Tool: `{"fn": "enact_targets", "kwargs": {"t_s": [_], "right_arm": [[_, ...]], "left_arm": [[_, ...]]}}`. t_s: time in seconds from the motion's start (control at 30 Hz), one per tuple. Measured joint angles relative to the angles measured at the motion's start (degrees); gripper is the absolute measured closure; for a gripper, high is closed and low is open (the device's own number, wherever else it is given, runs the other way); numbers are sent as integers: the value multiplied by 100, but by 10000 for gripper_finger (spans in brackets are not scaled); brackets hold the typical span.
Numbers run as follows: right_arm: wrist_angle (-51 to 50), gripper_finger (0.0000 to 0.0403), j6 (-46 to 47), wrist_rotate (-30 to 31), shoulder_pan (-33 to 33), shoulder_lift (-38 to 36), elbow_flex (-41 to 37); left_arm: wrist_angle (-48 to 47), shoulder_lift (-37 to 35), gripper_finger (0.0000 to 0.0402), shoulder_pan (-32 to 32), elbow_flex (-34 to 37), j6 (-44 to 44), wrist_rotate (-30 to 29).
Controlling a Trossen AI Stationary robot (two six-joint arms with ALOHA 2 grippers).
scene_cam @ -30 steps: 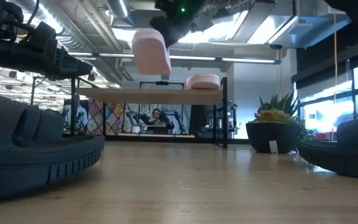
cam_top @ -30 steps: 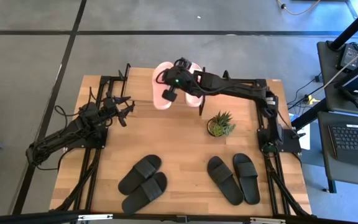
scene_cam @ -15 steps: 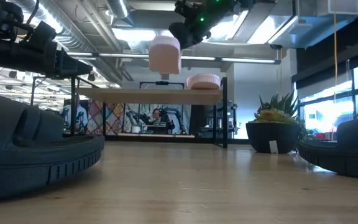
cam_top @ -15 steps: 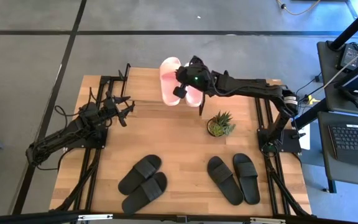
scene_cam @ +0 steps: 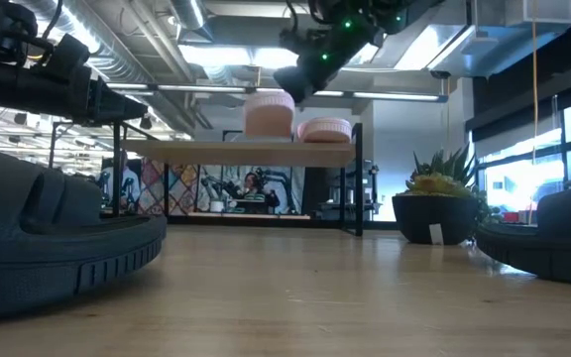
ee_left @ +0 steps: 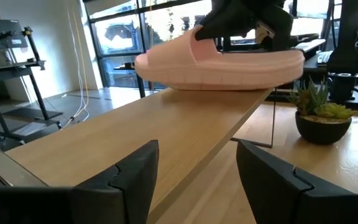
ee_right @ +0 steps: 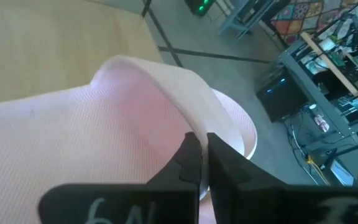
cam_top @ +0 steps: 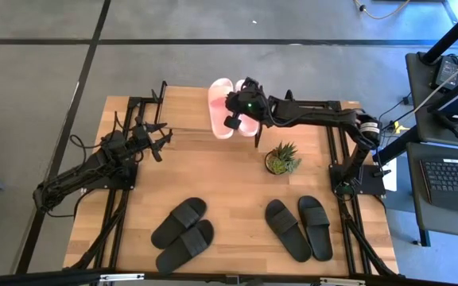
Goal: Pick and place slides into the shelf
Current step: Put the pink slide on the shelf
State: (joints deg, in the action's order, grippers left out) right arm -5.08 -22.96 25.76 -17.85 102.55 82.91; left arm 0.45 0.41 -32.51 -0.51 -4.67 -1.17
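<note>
At the far edge of the worktop [cam_top: 229, 171]: the shelf [cam_top: 189, 119], light plank top on a thin black frame, carrying both pale pink slides. One pink slide [cam_top: 220, 117] rests on the plank with the right claw [cam_top: 234, 113] pinching its strap; the right wrist view shows the two fingers pressed almost together on the strap edge. The second pink slide [scene_cam: 323, 129] lies just beside it, mostly hidden under the right arm in the high view.

Left claw [cam_top: 159, 141]: spread, holding nothing, beside the shelf's left end.

Near edge of the worktop: one black pair [cam_top: 184, 233] at left, one black pair [cam_top: 299, 227] at right, well apart. In the low view both are cut off at the frame edges and read only as dark masses.

Also on the worktop: a potted plant [cam_top: 282, 159], near the shelf's right leg.

Surroundings: grey floor with dark lines; a desk with a keyboard [cam_top: 452, 180] at right, partly cut off. Room behind the shelf in the low view plainly visible.
</note>
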Motion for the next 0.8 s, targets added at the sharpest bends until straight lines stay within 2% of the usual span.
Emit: {"fn": "enact_targets", "kwargs": {"t_s": [0.8], "right_arm": [[-30, 370, 15, 4, -78, -1, 3]], "left_arm": [[0, 0, 193, 1, 0, -2, -2]]}}
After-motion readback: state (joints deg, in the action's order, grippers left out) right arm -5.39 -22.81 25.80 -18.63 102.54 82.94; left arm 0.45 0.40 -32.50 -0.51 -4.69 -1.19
